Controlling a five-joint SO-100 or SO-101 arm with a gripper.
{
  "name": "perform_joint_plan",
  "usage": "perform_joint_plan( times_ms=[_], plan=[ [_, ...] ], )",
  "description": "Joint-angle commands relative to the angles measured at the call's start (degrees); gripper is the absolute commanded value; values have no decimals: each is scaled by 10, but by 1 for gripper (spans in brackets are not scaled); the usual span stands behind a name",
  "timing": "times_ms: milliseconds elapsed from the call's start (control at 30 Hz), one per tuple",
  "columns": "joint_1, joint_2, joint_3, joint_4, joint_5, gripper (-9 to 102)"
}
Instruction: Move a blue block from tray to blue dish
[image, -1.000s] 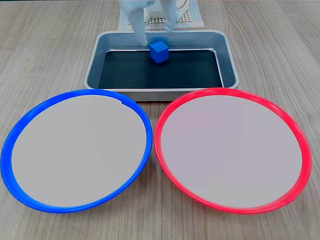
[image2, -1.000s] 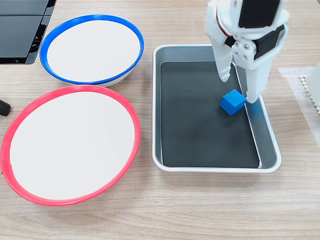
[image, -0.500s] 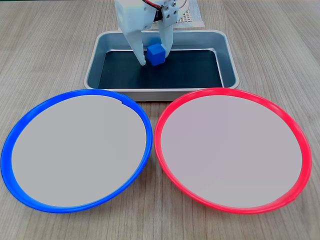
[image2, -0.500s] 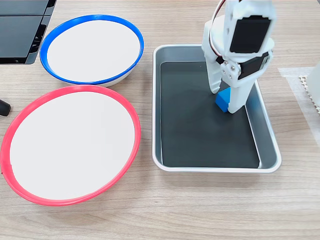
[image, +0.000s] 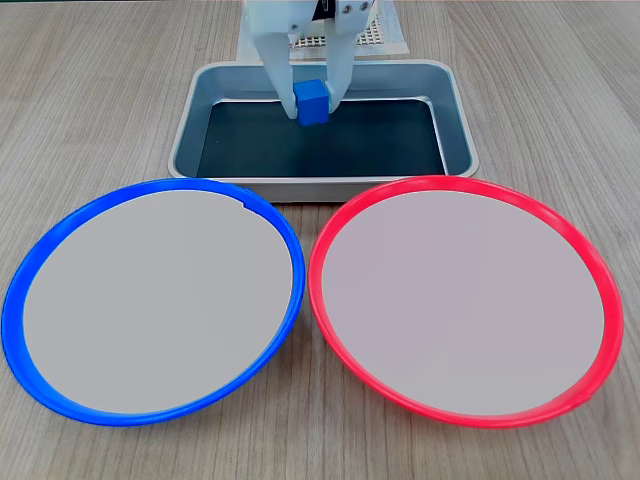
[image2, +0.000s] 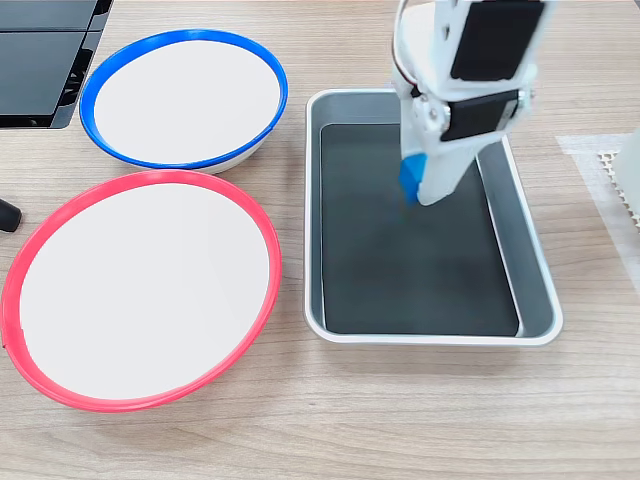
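My pincer (image: 312, 103) grips the blue block (image: 312, 102) above the tray (image: 456, 108).

In a fixed view, left to right: the blue dish (image: 38, 262) sits on the wooden bench (image: 90, 90) at the near left, the red-rimmed dish (image: 600, 290) just beside it at the right, rims nearly touching. Behind them is the grey tray with its black floor, where my two white fingers (image: 276, 62) clamp the cube's sides. In another fixed view the block (image2: 409, 180) peeks from beside my pincer (image2: 420, 190), over the tray (image2: 420, 336).
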Motion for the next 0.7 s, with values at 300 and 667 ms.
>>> perform_joint_plan(
  times_ms=[300,667],
  plan=[
    [34,-102,-314,-249,343,0],
    [112,-306,-318,-378,243,5]
  ],
)
